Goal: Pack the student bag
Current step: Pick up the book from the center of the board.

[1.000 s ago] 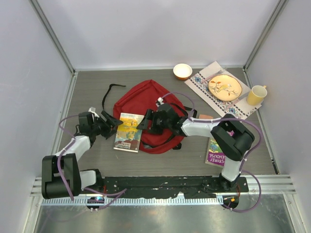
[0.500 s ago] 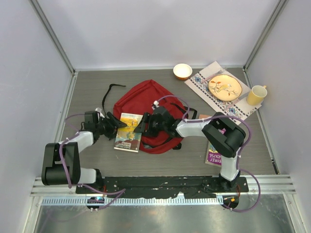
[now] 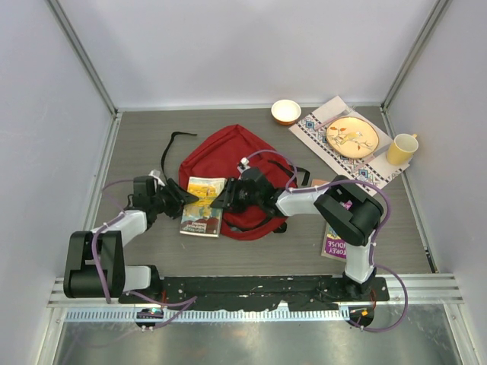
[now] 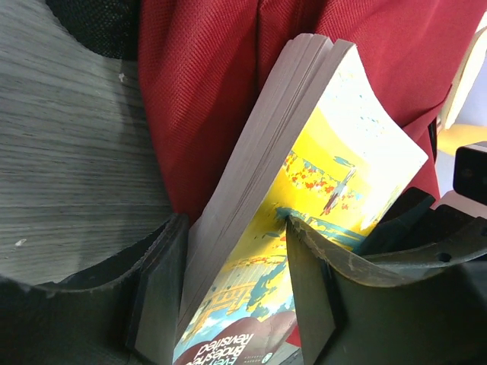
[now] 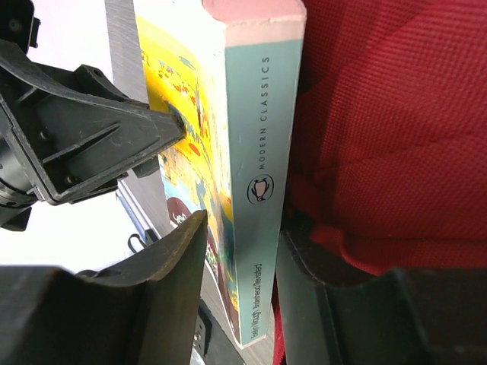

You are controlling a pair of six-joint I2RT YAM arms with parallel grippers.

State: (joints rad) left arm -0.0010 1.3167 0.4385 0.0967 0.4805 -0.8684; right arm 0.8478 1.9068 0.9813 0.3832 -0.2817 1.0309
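Top external: one student bag, two books, one cup

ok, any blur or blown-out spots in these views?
Top external: even light, sharp, only soft shadows. Left wrist: book cover crisp, left tool's fingers soft and dark. Right wrist: spine lettering readable, upper-left background blown to white, right tool's fingers underexposed.

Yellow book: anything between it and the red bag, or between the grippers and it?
Nothing visible. The left gripper and right gripper each have jaws on either side of the yellow book, which lies directly against the student bag fabric. No opening into the bag shows, so the way inside can't be judged.
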